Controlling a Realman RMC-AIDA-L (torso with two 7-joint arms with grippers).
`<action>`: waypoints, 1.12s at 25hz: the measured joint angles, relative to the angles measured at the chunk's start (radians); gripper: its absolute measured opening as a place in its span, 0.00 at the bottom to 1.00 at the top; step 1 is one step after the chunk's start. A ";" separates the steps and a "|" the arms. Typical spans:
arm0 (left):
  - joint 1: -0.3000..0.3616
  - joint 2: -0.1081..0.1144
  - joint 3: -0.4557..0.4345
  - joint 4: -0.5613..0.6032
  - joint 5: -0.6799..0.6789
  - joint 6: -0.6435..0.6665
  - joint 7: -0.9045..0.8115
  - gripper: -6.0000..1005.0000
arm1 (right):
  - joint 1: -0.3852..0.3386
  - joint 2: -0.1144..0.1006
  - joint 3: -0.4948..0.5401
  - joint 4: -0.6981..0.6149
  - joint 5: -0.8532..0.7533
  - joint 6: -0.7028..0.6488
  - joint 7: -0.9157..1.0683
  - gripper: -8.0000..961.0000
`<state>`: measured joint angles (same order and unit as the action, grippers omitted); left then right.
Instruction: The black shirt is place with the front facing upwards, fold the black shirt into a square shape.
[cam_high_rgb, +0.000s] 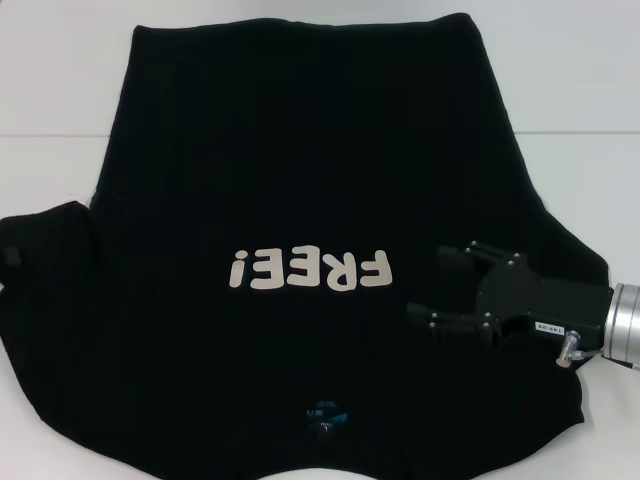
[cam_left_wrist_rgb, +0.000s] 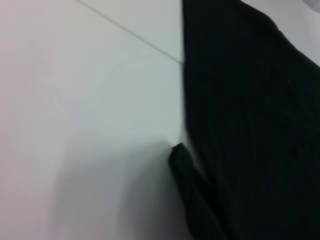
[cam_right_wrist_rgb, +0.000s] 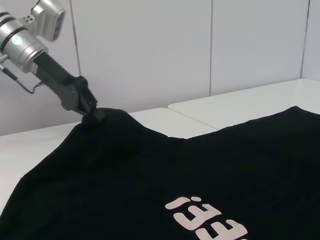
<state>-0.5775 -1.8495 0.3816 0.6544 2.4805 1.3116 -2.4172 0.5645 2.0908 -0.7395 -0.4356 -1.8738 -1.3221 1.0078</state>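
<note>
On the white surface (cam_high_rgb: 50, 90) lies the shirt (cam_high_rgb: 300, 180), soft and limp. Right end effector (cam_high_rgb: 440, 285) hovers fingers apart; left end effector (cam_right_wrist_rgb: 95, 114) pinches the sleeve; best gripped at edges.

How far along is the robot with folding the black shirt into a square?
Only starting. Done: the black shirt lies front up on the white table, FREE! lettering showing. In hand: the left gripper pinches the fabric at the shirt's left sleeve, lifting it into a peak, while the right gripper hovers open over the shirt's right side. Left: no completed fold shows, so every fold toward the square remains.
</note>
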 joint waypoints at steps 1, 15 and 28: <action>0.006 -0.001 -0.003 0.001 -0.001 0.000 0.004 0.04 | 0.000 0.000 0.000 0.000 0.000 0.000 0.000 0.97; 0.058 -0.012 -0.033 0.029 -0.002 0.000 0.006 0.05 | -0.004 0.000 0.000 0.000 0.001 -0.004 0.000 0.97; 0.054 -0.029 -0.048 0.046 -0.083 0.055 0.078 0.06 | -0.009 0.002 0.000 0.002 0.000 -0.006 0.000 0.97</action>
<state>-0.5231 -1.8787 0.3331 0.7008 2.3975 1.3663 -2.3388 0.5559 2.0924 -0.7395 -0.4331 -1.8735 -1.3285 1.0078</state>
